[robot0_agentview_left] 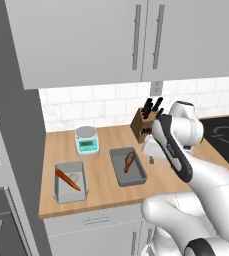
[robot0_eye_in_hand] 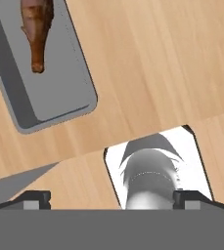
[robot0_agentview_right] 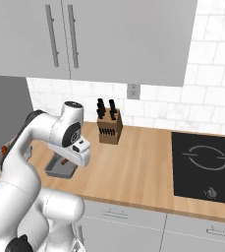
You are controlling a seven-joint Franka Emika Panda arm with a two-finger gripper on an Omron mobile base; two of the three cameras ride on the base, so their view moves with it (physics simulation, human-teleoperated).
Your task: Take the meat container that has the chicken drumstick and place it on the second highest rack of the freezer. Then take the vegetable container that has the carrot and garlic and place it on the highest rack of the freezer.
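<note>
On the wooden tabletop (robot0_agentview_left: 106, 187), two grey trays sit side by side near the front edge. The meat container (robot0_agentview_left: 128, 166) is the darker one, and the chicken drumstick (robot0_agentview_left: 129, 161) lies in it, thick end toward the back wall. Just to its left, closer to the left edge, the vegetable container (robot0_agentview_left: 70, 181) holds the carrot (robot0_agentview_left: 67, 179) lying diagonally with the pale garlic (robot0_agentview_left: 74, 177) tucked against it. Behind them there's a small kitchen scale (robot0_agentview_left: 87, 139), and a knife block (robot0_agentview_left: 145, 121) stands at the back by the tiled wall. The black cooktop (robot0_agentview_right: 205, 167) fills the right end.

The gripper (robot0_eye_in_hand: 111, 200) hovers over bare wood just beside the meat container, not touching it, fingers spread wide apart with nothing between them. In the hand view the tray's rounded corner and the drumstick's thin end sit up in the top left. The grey oven cabinet side runs up the left.
</note>
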